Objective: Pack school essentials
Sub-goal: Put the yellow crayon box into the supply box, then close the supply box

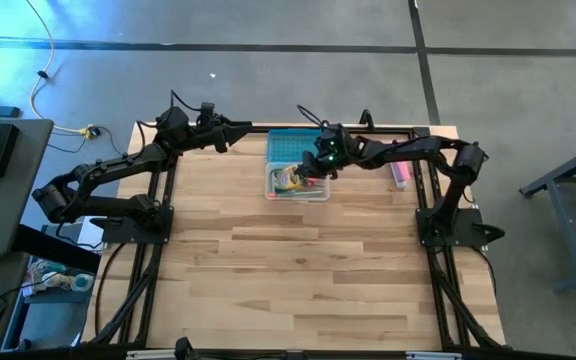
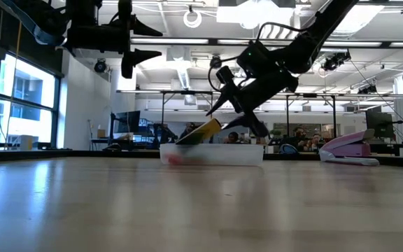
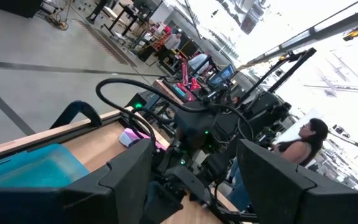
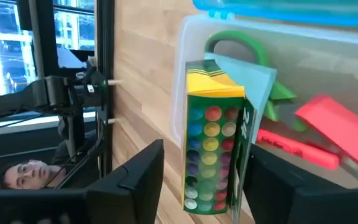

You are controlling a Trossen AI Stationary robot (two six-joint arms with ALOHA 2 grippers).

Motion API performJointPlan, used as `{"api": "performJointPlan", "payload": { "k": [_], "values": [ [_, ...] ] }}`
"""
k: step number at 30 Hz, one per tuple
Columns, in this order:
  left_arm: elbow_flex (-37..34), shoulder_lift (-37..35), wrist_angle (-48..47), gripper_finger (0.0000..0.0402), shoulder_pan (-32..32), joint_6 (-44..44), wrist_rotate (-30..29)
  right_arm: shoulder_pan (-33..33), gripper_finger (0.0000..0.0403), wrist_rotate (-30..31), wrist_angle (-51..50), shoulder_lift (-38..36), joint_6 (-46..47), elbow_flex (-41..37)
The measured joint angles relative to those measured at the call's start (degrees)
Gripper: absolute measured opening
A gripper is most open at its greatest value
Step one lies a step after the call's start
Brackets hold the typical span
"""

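Observation:
The clear plastic box (image 1: 298, 185) stands at the table's far middle, its blue lid (image 1: 290, 146) lying behind it. Inside it I see green-handled scissors (image 4: 235, 46), a light-blue note pad (image 4: 257, 84), a red pen (image 4: 291, 149) and a small red piece (image 4: 334, 134). The yellow-green crayon pack (image 4: 213, 155) leans tilted in the box, its top over the rim (image 2: 203, 131). My right gripper (image 4: 207, 152) is open just above the box (image 1: 313, 168), a finger on either side of the pack. My left gripper (image 1: 238, 130) is open and raised at the far left (image 2: 135, 52).
A pink stapler lies right of the box near the right arm's frame (image 2: 348, 148). The near half of the wooden table (image 1: 308, 280) is bare wood. Black frame rails run along both sides. People sit in the room beyond.

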Motion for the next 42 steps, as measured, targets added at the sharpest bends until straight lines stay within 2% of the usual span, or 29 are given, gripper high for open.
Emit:
{"api": "performJointPlan", "payload": {
  "k": [6, 19, 22, 27, 30, 35, 42],
  "values": [
    [0.0, 0.0, 0.0, 0.0225, 0.0, 0.11, -0.01, -0.41, 0.0192, -1.04, -5.96, -2.05, -1.03, -0.04],
    [0.0, 0.0, -0.94, 0.0225, -0.04, 3.14, 0.36, -3.33, 0.0193, 4.01, -17.85, -11.0, -5.74, -0.07],
    [0.0, 0.0, -3.71, 0.0225, -0.07, 6.58, 2.1, -4.89, 0.0193, 8.39, -19.58, -13.79, -9.47, -0.09],
    [0.0, 0.0, -11.42, 0.0225, -2.74, 17.76, 2.73, -7.23, 0.0193, 24.15, -18.77, -15.49, -18.36, -0.09],
    [0.0, 0.0, -16.08, 0.0225, -5.46, 24.26, 1.3, -9.12, 0.0193, 28.91, -17.79, -15.48, -20.99, -0.09],
    [0.0, 0.0, -26.84, 0.0225, -10.38, 31.68, -3.61, -14.04, 0.0193, 29.05, -15.72, -15.48, -22.27, -0.09],
    [0.0, 0.2, -35.77, 0.0225, -16.2, 36.07, -11.03, -21.76, 0.0193, 22.9, -7.72, -15.46, -29.07, 0.02]
  ]
}}
